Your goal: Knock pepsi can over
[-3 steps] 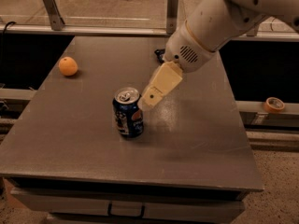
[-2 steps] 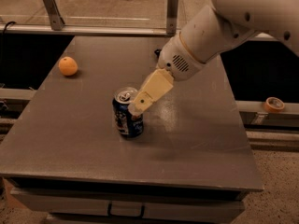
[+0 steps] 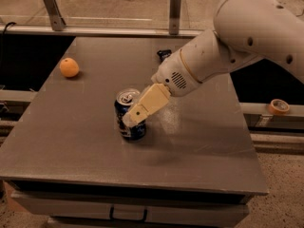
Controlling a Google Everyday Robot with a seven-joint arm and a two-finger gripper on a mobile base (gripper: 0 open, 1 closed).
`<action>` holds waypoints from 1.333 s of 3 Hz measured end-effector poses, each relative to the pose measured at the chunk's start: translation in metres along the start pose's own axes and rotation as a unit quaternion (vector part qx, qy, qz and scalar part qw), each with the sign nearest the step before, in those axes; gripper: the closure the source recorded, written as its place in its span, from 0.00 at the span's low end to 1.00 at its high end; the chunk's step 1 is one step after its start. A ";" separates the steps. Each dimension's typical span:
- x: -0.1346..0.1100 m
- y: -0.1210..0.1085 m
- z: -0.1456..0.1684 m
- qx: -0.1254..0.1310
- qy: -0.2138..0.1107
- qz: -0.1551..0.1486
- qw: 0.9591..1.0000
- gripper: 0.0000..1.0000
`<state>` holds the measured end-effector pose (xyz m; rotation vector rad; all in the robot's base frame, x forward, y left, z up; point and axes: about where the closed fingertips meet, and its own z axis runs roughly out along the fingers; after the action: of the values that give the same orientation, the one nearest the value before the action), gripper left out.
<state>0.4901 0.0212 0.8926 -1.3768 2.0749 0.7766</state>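
Note:
The pepsi can (image 3: 124, 112), dark blue with a silver top, stands near the middle of the grey table (image 3: 76, 141) and is upright. My gripper (image 3: 133, 118) reaches down from the upper right on a white arm. Its cream fingers lie against the can's right front side and hide part of it. The can's base rests on the table.
An orange (image 3: 69, 67) lies at the table's far left. A small dark object (image 3: 164, 54) lies near the far edge behind my arm. A roll of tape (image 3: 279, 106) sits on a ledge to the right. A metal rail runs behind the table.
My gripper has moved down and left from beside the can's top to press on its right side. The can still stands upright.

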 end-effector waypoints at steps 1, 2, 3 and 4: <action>-0.003 0.004 0.013 -0.008 -0.044 -0.019 0.999 0.00; -0.014 0.007 0.026 -0.010 -0.087 -0.046 0.995 0.00; -0.042 0.003 0.038 -0.008 -0.127 -0.079 0.989 0.00; -0.089 -0.015 0.039 0.013 -0.155 -0.106 0.982 0.00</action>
<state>0.5386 0.1002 0.9245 -1.3393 1.6648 0.8126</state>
